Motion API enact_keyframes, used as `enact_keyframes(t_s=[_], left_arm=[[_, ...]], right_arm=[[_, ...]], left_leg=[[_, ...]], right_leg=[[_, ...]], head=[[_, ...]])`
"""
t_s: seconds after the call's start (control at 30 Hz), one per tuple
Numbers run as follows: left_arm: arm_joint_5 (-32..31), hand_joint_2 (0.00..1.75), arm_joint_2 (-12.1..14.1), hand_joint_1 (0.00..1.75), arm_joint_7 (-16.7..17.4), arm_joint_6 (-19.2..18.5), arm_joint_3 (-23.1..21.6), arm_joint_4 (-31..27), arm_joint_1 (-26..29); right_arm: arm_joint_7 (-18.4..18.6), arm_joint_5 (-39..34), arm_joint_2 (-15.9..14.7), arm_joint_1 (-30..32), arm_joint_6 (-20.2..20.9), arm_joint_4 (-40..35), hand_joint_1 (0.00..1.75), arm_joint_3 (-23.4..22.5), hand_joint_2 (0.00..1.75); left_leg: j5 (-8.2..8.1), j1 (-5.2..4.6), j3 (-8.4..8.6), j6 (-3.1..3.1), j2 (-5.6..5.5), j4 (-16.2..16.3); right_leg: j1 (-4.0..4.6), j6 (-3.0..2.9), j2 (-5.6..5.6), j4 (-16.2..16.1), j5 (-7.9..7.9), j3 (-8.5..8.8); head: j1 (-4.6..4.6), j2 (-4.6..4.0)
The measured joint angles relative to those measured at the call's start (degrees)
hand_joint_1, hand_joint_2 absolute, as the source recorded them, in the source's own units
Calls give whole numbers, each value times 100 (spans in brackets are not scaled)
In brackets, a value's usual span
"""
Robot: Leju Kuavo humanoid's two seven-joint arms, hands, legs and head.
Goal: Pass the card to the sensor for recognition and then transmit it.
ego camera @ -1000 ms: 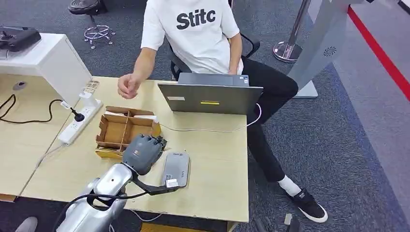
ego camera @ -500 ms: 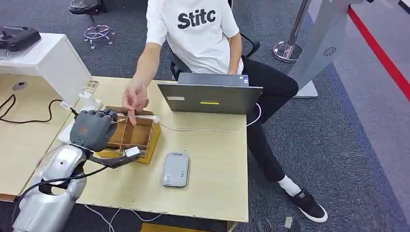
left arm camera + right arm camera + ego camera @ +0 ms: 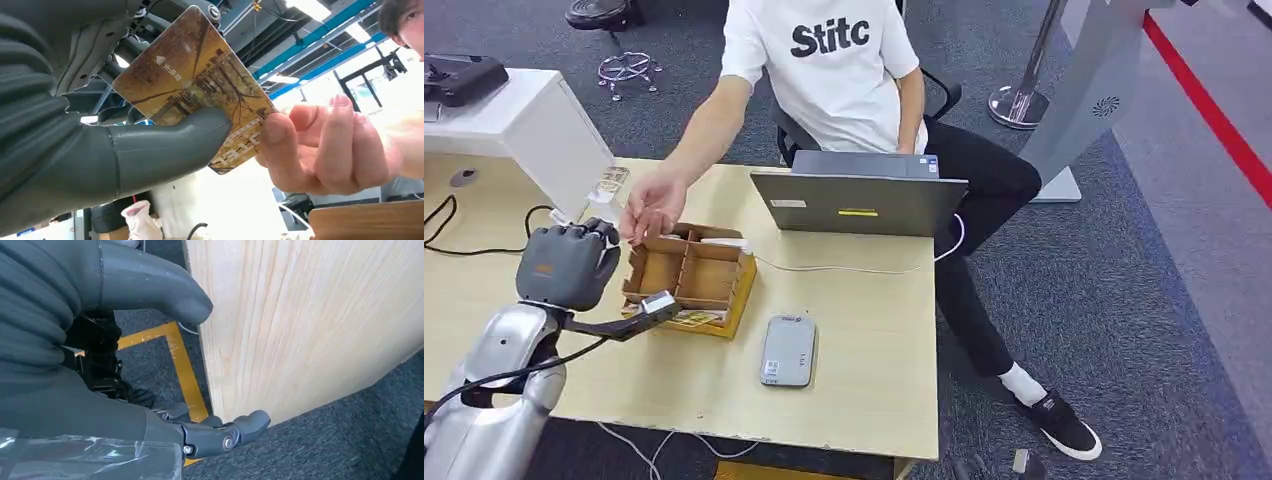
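My left hand (image 3: 569, 263) is raised over the table's left part, beside the cardboard box (image 3: 690, 277). In the left wrist view it (image 3: 115, 150) pinches a brown picture card (image 3: 200, 85) between the thumb and the fingers. A person's hand (image 3: 652, 208) reaches in and meets my hand; that person's fingers (image 3: 310, 145) also grip the card's far edge. The grey card sensor (image 3: 788, 350) lies flat on the table, to the right of my hand. My right hand (image 3: 165, 415) hangs beside the table's wooden side with its fingers apart and nothing in it.
A person in a white shirt (image 3: 829, 60) sits behind an open laptop (image 3: 859, 200) at the table's far edge. A power strip (image 3: 589, 250) and cables lie on the left. A white box (image 3: 524, 120) stands at the far left.
My left hand has swung from over the sensor leftward past the cardboard box, carrying the card. The person's hand has come forward and taken hold of the card's edge.
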Motion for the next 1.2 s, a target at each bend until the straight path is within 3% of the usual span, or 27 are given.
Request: enact_keyframes(t_s=[0.07,0.1,0.13,0.17,0.2,0.23,0.3,0.33,0.77,0.87,1.0,1.2], left_arm=[[-2,175,-2,175,0,4,7,0,3],[-4,175,-2,159,0,9,11,0,4],[-6,175,0,113,-2,20,15,0,8],[-13,175,-2,103,-4,35,18,0,12],[-13,175,0,66,-4,48,20,0,18],[-15,175,-2,9,-4,57,22,0,25],[-19,175,-2,9,-4,70,22,0,46],[-19,175,-2,0,-4,74,24,0,58],[88,175,-37,0,-77,206,24,-55,197],[385,175,-131,0,-236,234,22,-175,270],[291,175,-356,0,-219,245,-37,-389,425],[112,175,-722,0,-184,245,-536,-665,501]], right_arm=[[0,0,0,0,0,0,0,0,175],[0,2,0,0,0,0,0,0,175],[0,2,0,0,0,0,0,0,175],[0,4,0,0,0,0,0,0,175],[0,4,0,0,0,0,0,0,175],[0,4,0,0,0,0,0,0,175],[0,4,0,0,0,0,0,0,175],[0,4,0,0,0,0,0,0,175],[-9,9,0,6,0,0,0,0,175],[-15,4,0,7,0,0,0,0,175],[-28,2,0,16,-4,0,0,0,175],[-24,-7,7,23,-61,-9,0,-9,175]], left_leg=[[0,0,0,0,0,0],[0,0,0,0,0,0],[0,0,-1,0,1,0],[-1,0,-1,0,1,0],[-1,0,-2,0,1,0],[-1,0,-3,0,1,0],[-1,0,-5,0,1,0],[-1,0,-6,0,0,0],[1,0,-5,-1,0,0],[1,0,-5,-1,0,0],[0,-1,-6,-1,0,1],[0,-2,-7,0,0,2]], right_leg=[[0,0,1,0,0,-1],[0,0,1,0,0,-1],[0,0,2,0,0,-2],[0,0,2,0,-1,-2],[0,0,2,0,-1,-3],[0,0,2,0,-1,-4],[0,0,2,0,-1,-6],[0,0,1,0,-1,-6],[0,-1,0,0,0,-6],[-1,-1,1,-1,0,-7],[-1,0,0,-4,0,-10],[-2,1,-1,-4,2,-9]], head=[[0,0],[0,0],[0,0],[0,0],[0,0],[0,0],[0,0],[0,0],[0,0],[0,0],[0,0],[0,0]])
